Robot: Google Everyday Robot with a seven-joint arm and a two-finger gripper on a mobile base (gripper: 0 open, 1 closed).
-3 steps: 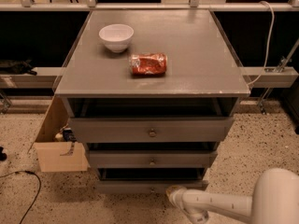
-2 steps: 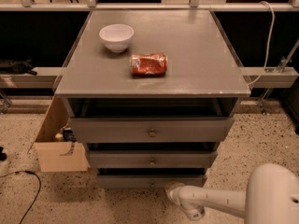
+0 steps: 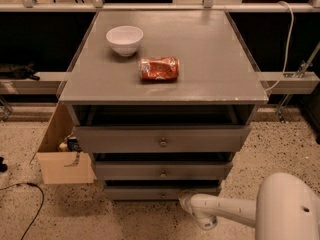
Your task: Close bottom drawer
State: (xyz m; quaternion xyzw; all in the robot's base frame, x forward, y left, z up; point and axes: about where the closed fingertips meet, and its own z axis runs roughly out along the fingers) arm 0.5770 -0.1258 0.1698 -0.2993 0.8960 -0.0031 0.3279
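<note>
Gripper [image 3: 186, 200] just beside bottom drawer [image 3: 145, 192] front, drawer ajar — inside hidden

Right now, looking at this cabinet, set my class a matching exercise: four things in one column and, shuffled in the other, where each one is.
Things:
1. bowl
2. red can
3. box
4. gripper

Places:
A. low down, at the front of the bottom drawer
B. on the cabinet top, back left
C. on the floor, left of the cabinet
D. on the cabinet top, near the middle

Pairs: 1-B, 2-D, 3-C, 4-A.
</note>
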